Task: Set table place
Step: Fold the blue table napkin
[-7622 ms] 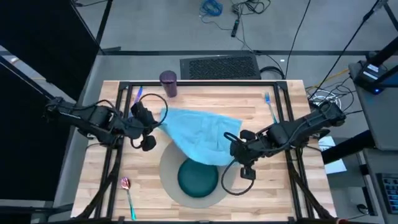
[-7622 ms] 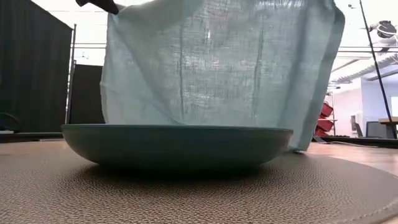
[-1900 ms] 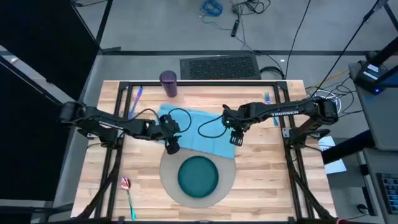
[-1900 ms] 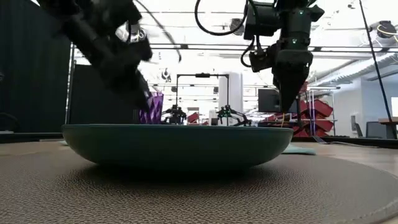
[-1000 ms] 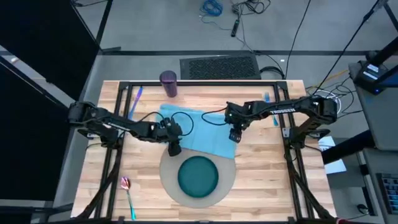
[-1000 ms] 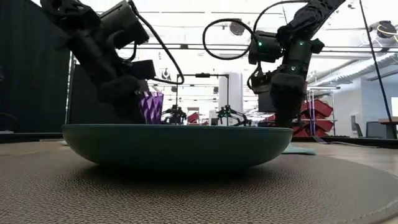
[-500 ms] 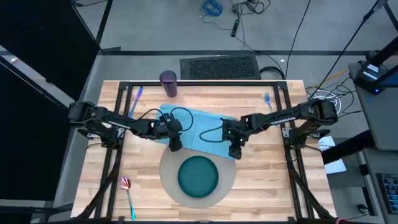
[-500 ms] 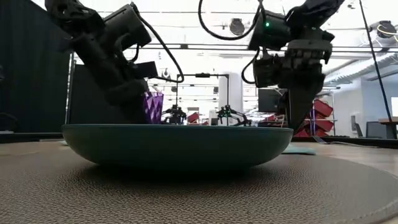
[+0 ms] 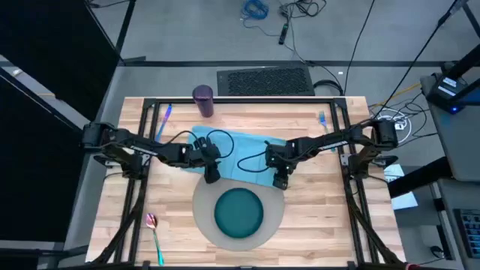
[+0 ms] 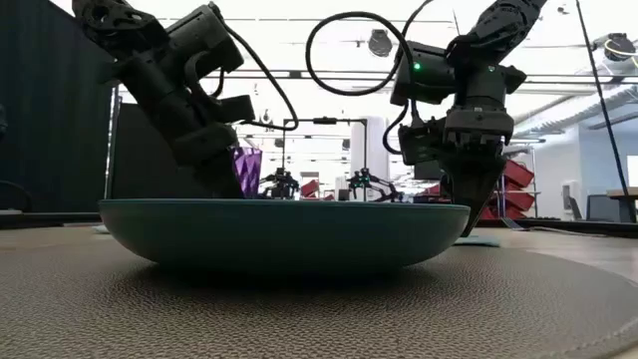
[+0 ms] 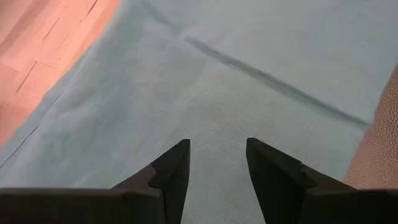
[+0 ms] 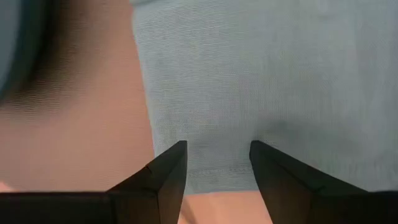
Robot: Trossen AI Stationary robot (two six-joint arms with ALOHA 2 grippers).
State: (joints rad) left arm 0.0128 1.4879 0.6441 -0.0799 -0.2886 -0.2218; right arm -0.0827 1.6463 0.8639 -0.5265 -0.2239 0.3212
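Note:
The light blue napkin (image 9: 240,154) lies flat on the table (image 9: 322,217), behind the round grey mat (image 9: 274,217) that bears the teal plate (image 9: 239,212). My left gripper (image 9: 211,175) stands open, low over the napkin's near left part (image 11: 217,124). My right gripper (image 9: 281,181) stands open over the napkin's near right corner (image 12: 217,124), close to its edge. In the low view the plate (image 10: 284,234) hides only my left gripper's fingertips. The purple cup (image 9: 202,100) stands at the far edge. My left gripper points down at the napkin's near left part (image 11: 217,155) with its fingers spread; I cannot tell whether the tips touch the cloth. My right gripper points down at the napkin just inside its near edge (image 12: 217,165), fingers spread; whether they touch it, I cannot tell.
One blue utensil (image 9: 164,116) lies at the far left and another (image 9: 324,124) at the far right. The pink-bowled spoon (image 9: 154,231) lies at the near left. Black frame bars (image 9: 142,187) run along both sides of the table.
My right gripper has gone toward the table's near edge along the napkin's right side and come down by its near right corner. My left gripper has kept almost still. The napkin lies as before.

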